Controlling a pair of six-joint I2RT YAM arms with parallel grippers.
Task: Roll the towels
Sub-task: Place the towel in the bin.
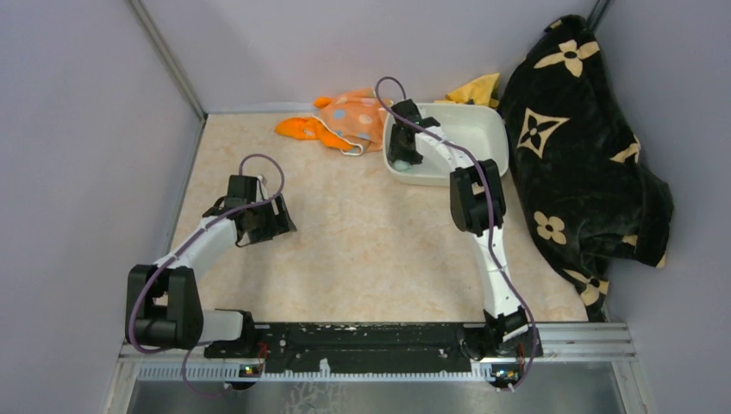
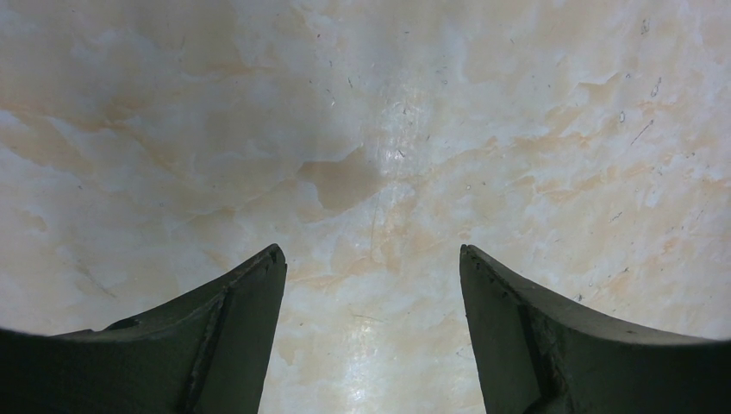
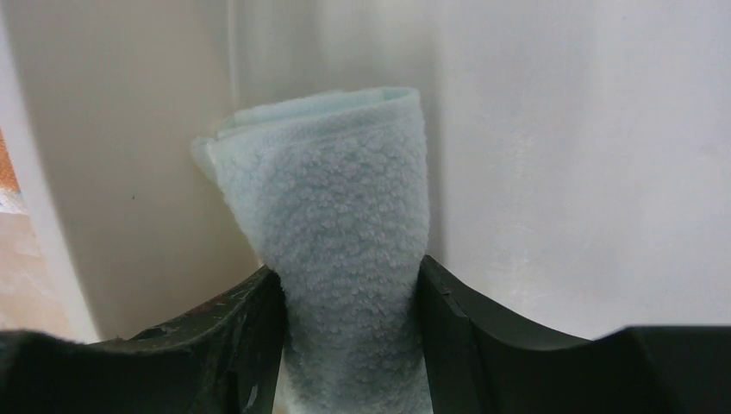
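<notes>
The rolled mint green towel [image 3: 345,233] sits in a corner of the white tub [image 3: 560,172]. It is between the fingers of the right pincer [image 3: 349,280], which is opening to let it go, and tub walls close in on the left and beyond it. On the bench [image 1: 371,241] just left of the tub, the plain orange towel [image 1: 297,129] and the polka-dot towel [image 1: 358,116] lie bunched and touching. The left pincer [image 2: 371,263] hovers well apart over bare bench, fingers wide apart. From above, the right arm hides most of the mint towel.
</notes>
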